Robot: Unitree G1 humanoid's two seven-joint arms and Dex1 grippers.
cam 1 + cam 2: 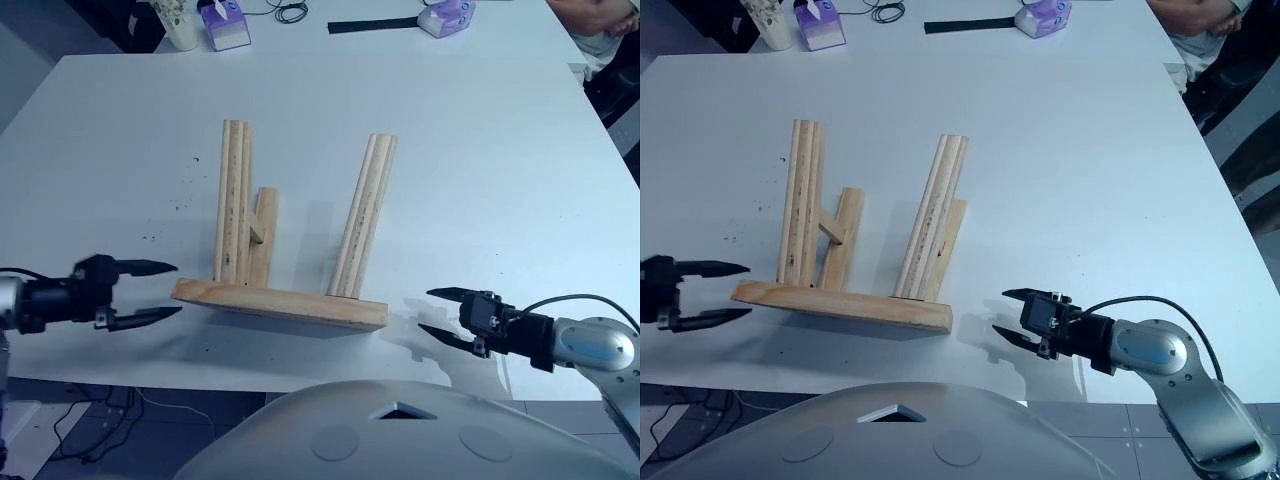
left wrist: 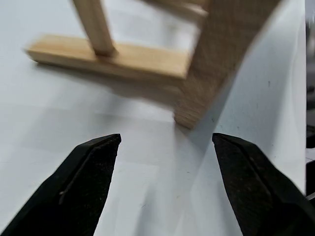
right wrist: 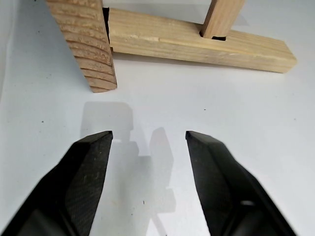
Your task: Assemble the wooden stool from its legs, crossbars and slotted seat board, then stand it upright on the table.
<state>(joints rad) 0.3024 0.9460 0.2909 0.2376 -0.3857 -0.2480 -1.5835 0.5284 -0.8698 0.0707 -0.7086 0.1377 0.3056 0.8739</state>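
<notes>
On the smooth white table [image 1: 480, 150] the wooden stool [image 1: 262, 240] lies on its side. One pale, grainy seat board [image 1: 280, 302] stands on its long edge nearest the robot. Two groups of grooved legs [image 1: 364, 215] point away from it, flat along the table. One short crossbar [image 1: 257, 232] is visible at the left group. Two black grippers: left gripper [image 1: 177, 290] spread open, holding nothing, just beside the board's left end. Right gripper [image 1: 425, 311] likewise spread and unloaded, near the right end. Far edge: two purple tissue boxes [image 1: 225, 25], one black strap [image 1: 370, 25].
</notes>
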